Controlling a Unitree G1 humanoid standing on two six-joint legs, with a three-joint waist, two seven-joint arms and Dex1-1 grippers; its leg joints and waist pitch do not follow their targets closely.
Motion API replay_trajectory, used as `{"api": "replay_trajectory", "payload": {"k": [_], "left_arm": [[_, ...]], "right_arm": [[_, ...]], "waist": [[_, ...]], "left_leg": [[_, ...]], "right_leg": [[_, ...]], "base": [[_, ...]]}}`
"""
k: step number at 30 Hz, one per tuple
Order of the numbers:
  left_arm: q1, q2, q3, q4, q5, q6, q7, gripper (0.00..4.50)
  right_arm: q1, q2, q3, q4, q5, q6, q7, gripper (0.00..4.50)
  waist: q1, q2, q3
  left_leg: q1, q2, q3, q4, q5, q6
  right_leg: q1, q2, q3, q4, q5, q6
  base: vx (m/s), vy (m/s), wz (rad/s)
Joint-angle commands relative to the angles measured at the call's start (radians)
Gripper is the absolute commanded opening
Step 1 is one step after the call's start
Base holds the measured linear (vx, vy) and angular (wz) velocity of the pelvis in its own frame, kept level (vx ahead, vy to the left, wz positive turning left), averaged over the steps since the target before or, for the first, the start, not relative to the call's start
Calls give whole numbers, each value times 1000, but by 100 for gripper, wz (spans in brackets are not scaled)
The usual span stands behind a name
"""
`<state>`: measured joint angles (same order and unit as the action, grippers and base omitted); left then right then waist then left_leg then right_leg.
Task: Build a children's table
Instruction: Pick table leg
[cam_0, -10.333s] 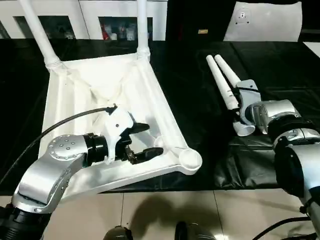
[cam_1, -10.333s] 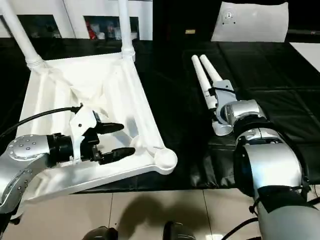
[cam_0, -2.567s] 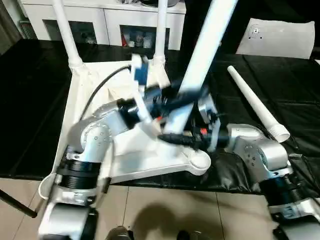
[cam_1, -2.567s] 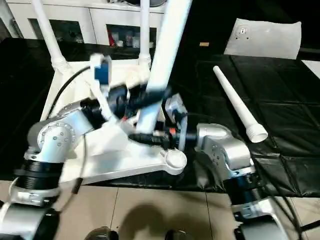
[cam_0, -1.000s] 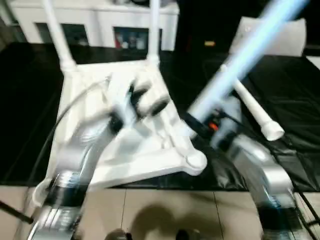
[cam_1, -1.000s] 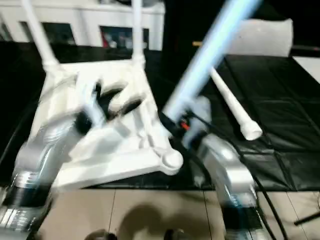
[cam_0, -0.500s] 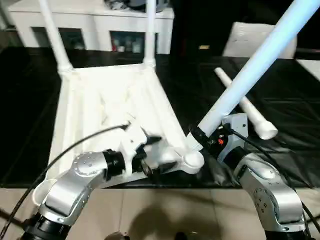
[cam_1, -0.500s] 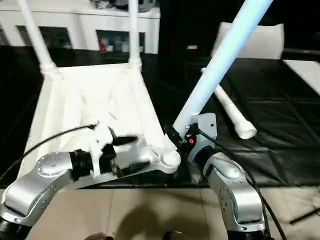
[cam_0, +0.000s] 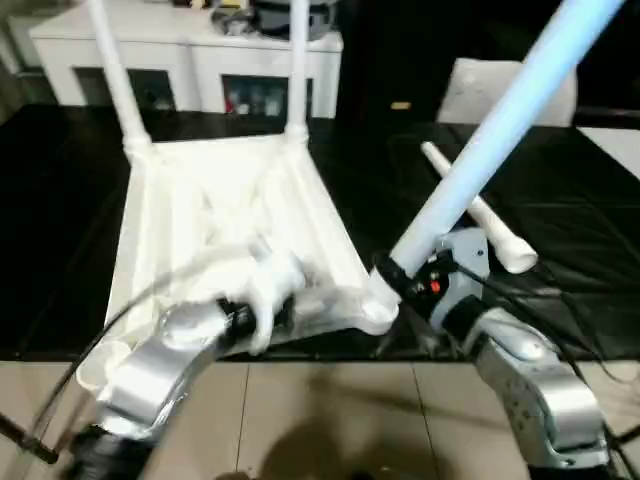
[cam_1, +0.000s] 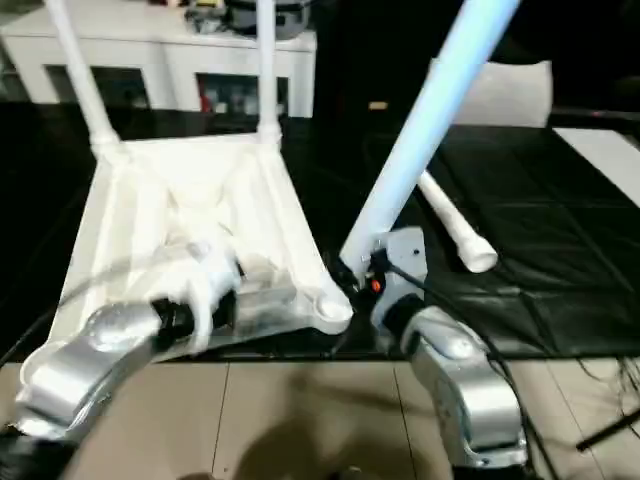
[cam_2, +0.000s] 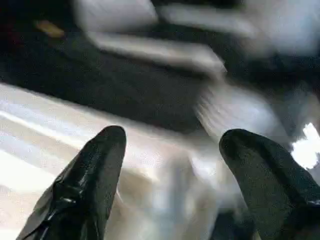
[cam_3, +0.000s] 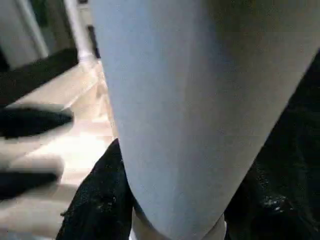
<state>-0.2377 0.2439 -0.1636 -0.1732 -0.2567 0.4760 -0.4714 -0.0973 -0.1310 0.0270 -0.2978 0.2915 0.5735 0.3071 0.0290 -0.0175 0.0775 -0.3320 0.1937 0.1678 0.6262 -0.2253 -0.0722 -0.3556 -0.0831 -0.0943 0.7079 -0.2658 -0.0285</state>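
The white tabletop (cam_0: 200, 210) lies underside up on the black table, with two legs (cam_0: 112, 75) standing in its far corner sockets. My right gripper (cam_0: 392, 275) is shut on a third leg (cam_0: 480, 140), which leans to the right with its lower end at the near right corner socket (cam_0: 375, 312). In the right wrist view that leg (cam_3: 190, 100) stands between the black fingers (cam_3: 97, 200). A fourth leg (cam_0: 475, 215) lies on the table to the right. My left gripper (cam_2: 175, 137) is open over the tabletop's near rim (cam_0: 300, 320), blurred.
White cabinets (cam_0: 200, 70) with glass doors stand at the back. A flat white sheet (cam_0: 510, 90) leans at the back right. The black table's front edge (cam_0: 300, 355) meets the tiled floor (cam_0: 330, 420) just before the tabletop's near rim.
My left arm is still over the tabletop's near rim and is moving. The held leg's lower end has come to the near right corner socket.
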Motion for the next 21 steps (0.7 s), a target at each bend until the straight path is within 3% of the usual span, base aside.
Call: {"api": "replay_trajectory", "payload": {"k": [1, 2, 3, 4, 5, 6, 7, 8, 9, 10, 11, 12, 13, 14, 15, 16, 17, 18, 19, 20, 21], "left_arm": [[38, -1, 55, -2, 5, -5, 75, 357], [43, -2, 57, -5, 14, -14, 86, 357], [53, -6, 61, -10, 37, -32, 114, 357], [57, -25, 81, -8, 45, -33, 157, 357], [59, -37, 93, -8, 46, -35, 178, 357], [61, -43, 100, -10, 47, -33, 190, 357], [67, -56, 118, -17, 50, -21, 219, 357], [70, -63, 124, -19, 56, -19, 230, 357], [73, -69, 129, -21, 62, -17, 240, 357], [79, -77, 136, -23, 73, -20, 253, 357], [94, -91, 153, -32, 68, -7, 279, 357], [94, -91, 153, -32, 68, -7, 279, 357], [108, -82, 152, -43, 81, 3, 300, 357], [115, -75, 151, -51, 86, 14, 305, 357], [120, -71, 149, -57, 90, 21, 307, 357], [125, -63, 146, -63, 98, 20, 306, 357], [134, -54, 141, -75, 106, 20, 303, 357], [139, -50, 139, -80, 109, 19, 301, 357], [144, -47, 138, -86, 111, 19, 299, 357], [153, -44, 142, -91, 106, 6, 288, 357], [160, -46, 148, -97, 102, 6, 286, 357]], "right_arm": [[-28, -15, -32, -23, 24, 42, -25, 191], [-30, -17, -34, -25, 19, 45, -29, 191], [-35, -24, -38, -30, 2, 52, -39, 191], [-42, -26, -46, -30, 4, 64, -41, 191], [-44, -30, -44, -29, -4, 59, -42, 191], [-44, -34, -39, -29, -13, 53, -41, 191], [-44, -43, -28, -29, -32, 41, -40, 191], [-43, -44, -26, -31, -38, 39, -43, 191], [-42, -45, -24, -33, -43, 38, -47, 191], [-39, -43, -22, -37, -45, 40, -51, 191], [-29, -29, -32, -58, -20, 68, -62, 191], [-29, -29, -32, -58, -20, 68, -62, 191], [-18, -24, -34, -78, -3, 120, -86, 191], [-8, -24, -31, -86, -5, 129, -94, 191], [1, -24, -28, -91, -10, 130, -97, 191], [10, -24, -23, -93, -16, 120, -97, 191], [24, -20, -17, -94, -30, 96, -97, 191], [30, -19, -13, -94, -38, 82, -97, 191], [36, -19, -8, -93, -49, 66, -97, 191], [44, -20, -2, -90, -62, 48, -97, 191], [49, -14, -4, -88, -59, 48, -101, 191]], "waist": [[33, -78, -59], [23, -54, -35], [47, -44, -70], [44, -40, -54], [26, -38, -48], [19, -15, -73], [-1, 14, -79], [-9, 22, -80], [-23, 29, -75], [-39, 19, -76], [-38, 20, -70], [-38, 15, -67], [-41, -22, -69], [-21, -47, -69], [7, -80, -84], [23, -80, -89], [35, -66, -99], [35, -66, -99], [20, -41, -92], [21, -20, -88], [21, -17, -83]], "left_leg": [[58, 9, 10, 24, -363, -49], [66, -30, -17, 146, -154, -25], [-24, -48, -58, 119, -9, 6], [-34, -10, -70, 48, -69, -33], [-13, 1, -62, -27, -240, -89], [4, 20, -79, -45, -295, -107], [20, 91, -126, -98, -326, -98], [20, 136, -149, -128, -320, -78], [8, 186, -166, -169, -365, -23], [9, 214, -178, -197, -405, 32], [5, 206, -157, -203, -440, 82], [-4, 189, -136, -200, -460, 101], [-44, 100, -90, -141, -442, 96], [-49, -1, -30, -20, -384, 54], [-47, -61, 1, 123, -165, 67], [-118, -48, -31, 82, -53, 36], [-96, -39, -46, 32, -42, 47], [-96, -39, -46, 32, -42, 47], [-84, -13, -71, -19, -20, 94], [-56, 11, -76, -36, -71, 92], [-39, 14, -69, -35, -112, 91]], "right_leg": [[-72, -53, 129, -162, -851, 119], [-138, -118, 135, -263, -1172, 115], [-38, -110, 207, -224, -1148, 118], [-28, -113, 164, -186, -919, 71], [-46, -25, 94, -154, -679, 33], [-35, -7, 83, -127, -505, 5], [-18, 7, 68, -99, -184, -62], [-8, 6, 53, -80, -81, -91], [-4, 2, 32, -40, -16, -109], [-9, -1, 22, -7, -34, -111], [-18, -8, 28, 5, -49, -111], [-12, -15, 37, -6, -53, -122], [18, -46, 77, -100, -172, -147], [-7, -59, 79, -188, -447, -102], [-29, -90, 117, -250, -845, 87], [30, -100, 136, -195, -747, 244], [24, -78, 138, -186, -533, 290], [24, -78, 138, -186, -533, 290], [17, -37, 86, -179, -247, 212], [10, -36, 61, -199, -266, 169], [1, -36, 56, -216, -320, 148]], "base": [[-4, -157, 12], [-4, -157, 12], [0, -140, 0], [0, 0, 0], [0, 0, 0], [0, 0, 0], [-66, -18, 14], [-66, -18, 14], [0, 0, 0], [-27, -58, -3], [-27, -58, -3], [1, -131, -2], [-47, -177, -9], [-47, -177, -9], [-60, -184, -19], [0, -157, -15], [0, -157, -15], [-4, -123, 3], [-32, -112, 4], [-32, -112, 4], [-34, -78, 3]]}}
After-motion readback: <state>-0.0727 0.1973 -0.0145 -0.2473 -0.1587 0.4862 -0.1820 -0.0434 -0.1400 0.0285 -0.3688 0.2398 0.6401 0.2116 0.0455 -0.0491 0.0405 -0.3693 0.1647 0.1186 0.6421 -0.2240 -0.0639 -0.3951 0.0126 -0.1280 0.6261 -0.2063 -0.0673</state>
